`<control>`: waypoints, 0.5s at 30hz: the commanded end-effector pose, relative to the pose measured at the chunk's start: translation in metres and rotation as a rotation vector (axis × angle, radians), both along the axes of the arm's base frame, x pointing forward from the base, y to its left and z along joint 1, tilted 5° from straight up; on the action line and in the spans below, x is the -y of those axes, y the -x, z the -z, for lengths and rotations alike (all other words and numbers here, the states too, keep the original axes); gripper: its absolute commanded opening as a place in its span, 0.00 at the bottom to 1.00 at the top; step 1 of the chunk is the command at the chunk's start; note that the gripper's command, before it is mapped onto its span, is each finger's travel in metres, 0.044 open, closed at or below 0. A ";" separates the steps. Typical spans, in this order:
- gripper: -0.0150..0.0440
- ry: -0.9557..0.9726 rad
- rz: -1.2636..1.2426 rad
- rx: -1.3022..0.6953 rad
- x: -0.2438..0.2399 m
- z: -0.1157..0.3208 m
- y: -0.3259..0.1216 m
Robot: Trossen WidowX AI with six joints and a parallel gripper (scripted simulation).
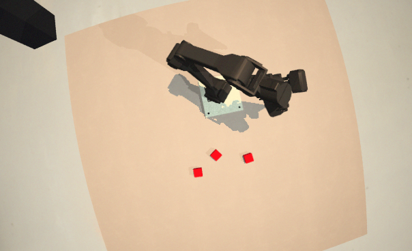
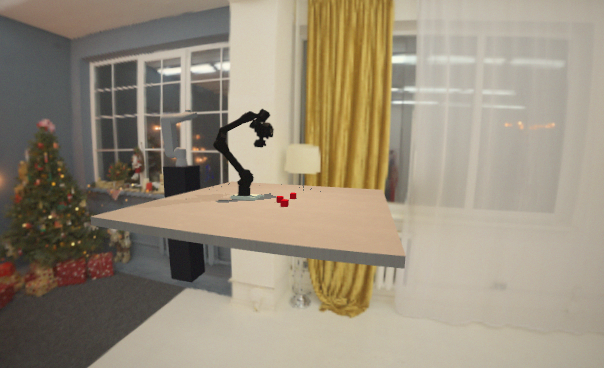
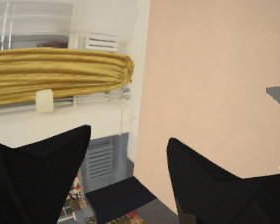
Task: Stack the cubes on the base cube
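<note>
Three like red cubes lie apart on the table: a middle cube point(image 1: 215, 155) point(image 2: 280, 199), a right-hand cube point(image 1: 248, 157) point(image 2: 293, 196) and a lower-left cube point(image 1: 198, 172) point(image 2: 284, 203) in the top view. None is stacked. Which one is the fixed base cube cannot be told. My gripper point(image 2: 260, 143) point(image 3: 129, 138) is open, with nothing between its fingers. It hangs high above the table, off to the right of the arm's mounting plate in the top view, away from all the cubes. No cube shows in the wrist view.
The arm stands on a pale mounting plate point(image 1: 223, 110) on the tan table point(image 1: 273, 204) point(image 2: 325, 230) point(image 3: 206, 65). A black pedestal point(image 1: 34, 25) point(image 2: 187, 260) stands beyond the table edge. The arm's shadow falls around the plate. A yellow curtain point(image 2: 350, 100) point(image 3: 56, 75) hangs behind.
</note>
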State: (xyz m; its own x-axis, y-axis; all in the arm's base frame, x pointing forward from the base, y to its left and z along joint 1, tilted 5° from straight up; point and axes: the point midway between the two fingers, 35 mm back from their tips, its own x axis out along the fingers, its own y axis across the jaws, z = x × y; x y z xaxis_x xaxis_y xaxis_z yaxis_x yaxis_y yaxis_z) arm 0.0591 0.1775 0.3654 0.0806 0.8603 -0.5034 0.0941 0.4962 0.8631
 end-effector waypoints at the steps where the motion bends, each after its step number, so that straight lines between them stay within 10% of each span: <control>1: 0.70 0.095 0.108 -0.008 -0.001 0.021 -0.036; 15: 0.70 0.362 0.411 -0.073 0.040 0.081 -0.133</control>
